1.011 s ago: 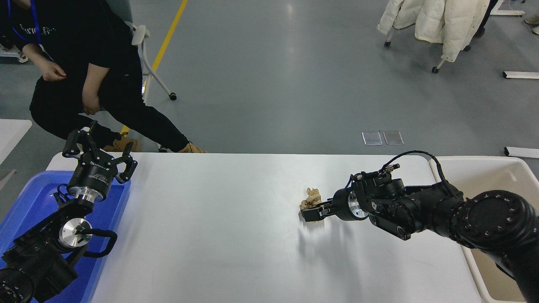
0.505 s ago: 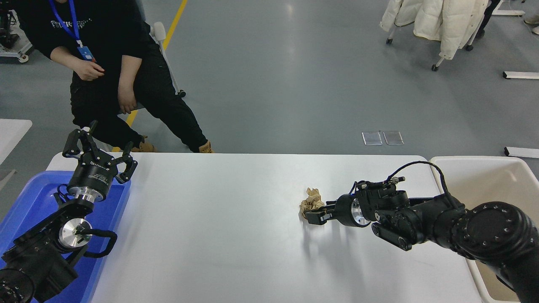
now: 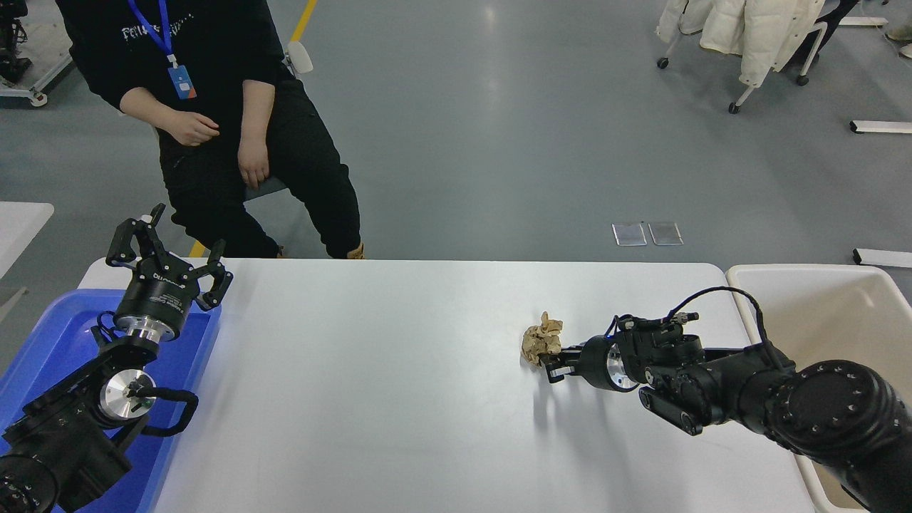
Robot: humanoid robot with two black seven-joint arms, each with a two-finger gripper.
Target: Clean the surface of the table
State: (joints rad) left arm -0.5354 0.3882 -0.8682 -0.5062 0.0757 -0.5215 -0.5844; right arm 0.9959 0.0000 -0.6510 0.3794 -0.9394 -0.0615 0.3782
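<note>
The white table surface (image 3: 370, 385) carries one piece of litter, a crumpled brown paper wad (image 3: 541, 338), right of its middle. My right gripper (image 3: 550, 362) reaches in from the right and is shut on the wad's lower right side. The wad seems still to rest on the table, with a shadow beside it. My left gripper (image 3: 168, 251) stays parked at the lower left over the blue tray, fingers spread open and empty.
A blue plastic tray (image 3: 50, 342) sits at the table's left end under my left arm. A beige rectangular bin (image 3: 826, 292) stands off the table's right end. A person (image 3: 214, 107) sits at the far left side. A white coat hangs over a wheeled chair at the far right.
My right gripper has closed on the paper wad and drawn it slightly right, toward the bin. The person at the far side has shifted right and sat up. My left arm has not moved.
</note>
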